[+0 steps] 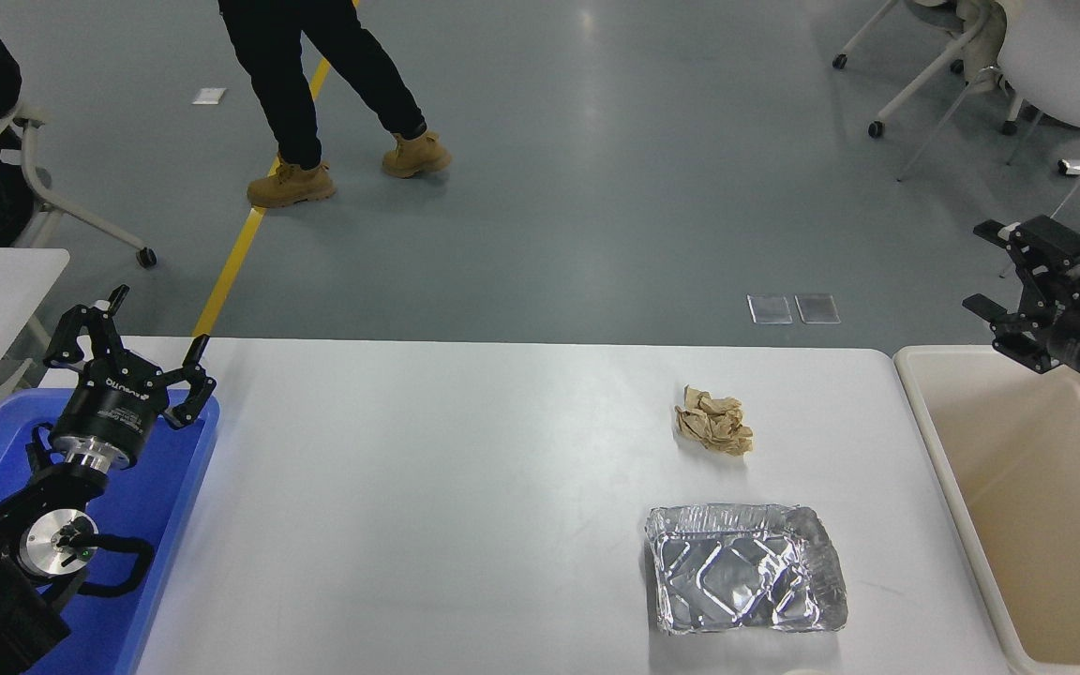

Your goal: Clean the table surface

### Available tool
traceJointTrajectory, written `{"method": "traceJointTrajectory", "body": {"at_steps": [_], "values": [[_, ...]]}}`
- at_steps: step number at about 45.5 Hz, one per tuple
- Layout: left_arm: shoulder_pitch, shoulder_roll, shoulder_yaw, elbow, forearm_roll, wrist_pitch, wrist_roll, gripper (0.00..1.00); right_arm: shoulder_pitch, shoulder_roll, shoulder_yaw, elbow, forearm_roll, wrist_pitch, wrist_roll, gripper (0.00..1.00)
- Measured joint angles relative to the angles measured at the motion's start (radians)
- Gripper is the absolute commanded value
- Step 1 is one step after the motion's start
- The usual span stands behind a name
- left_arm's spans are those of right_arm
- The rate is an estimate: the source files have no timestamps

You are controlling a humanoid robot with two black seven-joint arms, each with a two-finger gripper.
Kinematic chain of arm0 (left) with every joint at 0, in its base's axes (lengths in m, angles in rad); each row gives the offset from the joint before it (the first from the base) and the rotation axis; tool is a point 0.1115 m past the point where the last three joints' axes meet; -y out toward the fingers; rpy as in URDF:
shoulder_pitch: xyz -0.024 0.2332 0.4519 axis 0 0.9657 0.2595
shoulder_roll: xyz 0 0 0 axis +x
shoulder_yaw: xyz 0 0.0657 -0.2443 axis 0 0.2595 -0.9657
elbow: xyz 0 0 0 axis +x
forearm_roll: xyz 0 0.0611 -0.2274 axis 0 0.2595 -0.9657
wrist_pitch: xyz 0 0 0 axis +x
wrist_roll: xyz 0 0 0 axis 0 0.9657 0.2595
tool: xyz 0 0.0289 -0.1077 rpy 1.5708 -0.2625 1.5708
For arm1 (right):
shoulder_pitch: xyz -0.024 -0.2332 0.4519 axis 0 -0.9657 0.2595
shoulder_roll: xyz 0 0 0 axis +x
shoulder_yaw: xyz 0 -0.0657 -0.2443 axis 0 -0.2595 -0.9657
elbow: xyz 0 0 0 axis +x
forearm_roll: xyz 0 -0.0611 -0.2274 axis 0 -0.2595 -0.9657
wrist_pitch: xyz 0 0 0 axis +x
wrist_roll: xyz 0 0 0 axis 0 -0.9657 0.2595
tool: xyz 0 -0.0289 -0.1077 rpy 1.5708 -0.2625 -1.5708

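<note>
While the left gripper (130,339) sits parked over the blue tray (151,525) at the near left corner, its fingers spread wide with nothing between them, the right gripper (1009,268) hangs in the air at the far right edge, above the back rim of the beige tub (957,487) and well apart from anything on the table. Its fingers are parted too and hold nothing. The table surface (427,487) fills the middle of the view, a broad white top running from the blue tray on one side to the tub on the other. Two things lie on it, both toward the right half: a crumpled brown paper ball (714,419) farther back, and a dented foil tray (743,580) nearer the front edge, lying open side up. The two are near each other but not touching. Beyond the table a person in dark trousers and tan boots (292,185) is mid-stride across the grey floor by the yellow line (240,253), and white chairs (1046,66) stand at the far right.
</note>
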Motion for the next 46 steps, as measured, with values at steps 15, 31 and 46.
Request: {"method": "traceJointTrajectory", "body": {"at_steps": [15, 31, 46], "values": [[0.000, 0.000, 0.000, 0.000, 0.000, 0.000, 0.000, 1.00, 0.070, -0.041, -0.045, -0.009, -0.126, 0.005, -0.030, 0.99], [0.000, 0.000, 0.000, 0.000, 0.000, 0.000, 0.000, 1.00, 0.120, -0.057, -0.211, -0.005, -0.239, -0.056, -0.082, 0.99], [0.000, 0.000, 0.000, 0.000, 0.000, 0.000, 0.000, 1.00, 0.198, -0.057, -0.267, 0.071, -0.313, -0.065, -0.089, 0.99]]}}
